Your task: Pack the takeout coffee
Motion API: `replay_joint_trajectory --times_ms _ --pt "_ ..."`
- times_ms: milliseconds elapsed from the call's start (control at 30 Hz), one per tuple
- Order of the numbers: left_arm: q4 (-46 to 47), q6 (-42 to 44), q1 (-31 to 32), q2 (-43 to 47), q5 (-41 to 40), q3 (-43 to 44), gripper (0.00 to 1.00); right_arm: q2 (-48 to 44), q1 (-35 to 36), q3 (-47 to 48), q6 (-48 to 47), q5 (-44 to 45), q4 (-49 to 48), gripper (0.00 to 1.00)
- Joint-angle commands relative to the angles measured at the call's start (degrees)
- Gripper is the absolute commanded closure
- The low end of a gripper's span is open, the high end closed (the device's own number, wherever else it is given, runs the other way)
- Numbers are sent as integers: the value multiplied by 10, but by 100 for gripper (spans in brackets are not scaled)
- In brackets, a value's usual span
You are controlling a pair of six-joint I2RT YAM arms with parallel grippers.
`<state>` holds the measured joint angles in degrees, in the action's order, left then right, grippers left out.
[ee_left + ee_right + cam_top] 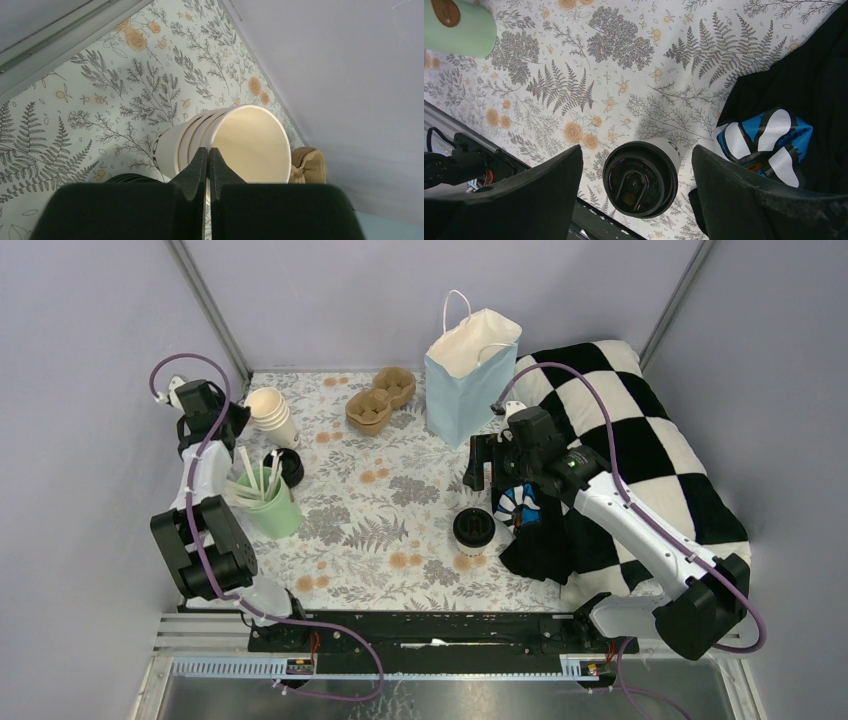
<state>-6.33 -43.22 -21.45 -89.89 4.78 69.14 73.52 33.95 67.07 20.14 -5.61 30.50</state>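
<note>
Right claw (636, 156) (jaws spread) probably above cup (640, 176).

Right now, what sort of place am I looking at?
Probably a mock takeout-coffee counter set up for robot practice: a lidded coffee cup, a cardboard cup carrier and a blue paper bag stand on a floral tablecloth.

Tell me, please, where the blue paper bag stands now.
In the top view the blue bag stands upright at the far side, right of centre, between the brown cup carrier and the checkered cushion.
</note>
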Motion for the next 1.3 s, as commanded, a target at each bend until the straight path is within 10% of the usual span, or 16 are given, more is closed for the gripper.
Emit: replay_joint_trajectory --times_ms 0,233,367,533,1267 --pt "70 3 -2 24 40 -15 100 1 -4 7 -7 -5 -5 14" --pt "167 -101 -42 39 123 -80 100 2 -4 12 -11 -5 0 14" --pt "-44 108 64 21 -141 48 100 2 -4 1 -9 -8 -11 14" --pt "92 -3 -30 26 104 -58 100 1 -4 1 -8 -12 -14 14" --pt "-35 89 6 2 20 35 98 -1 -3 -8 -7 -12 -15 14"
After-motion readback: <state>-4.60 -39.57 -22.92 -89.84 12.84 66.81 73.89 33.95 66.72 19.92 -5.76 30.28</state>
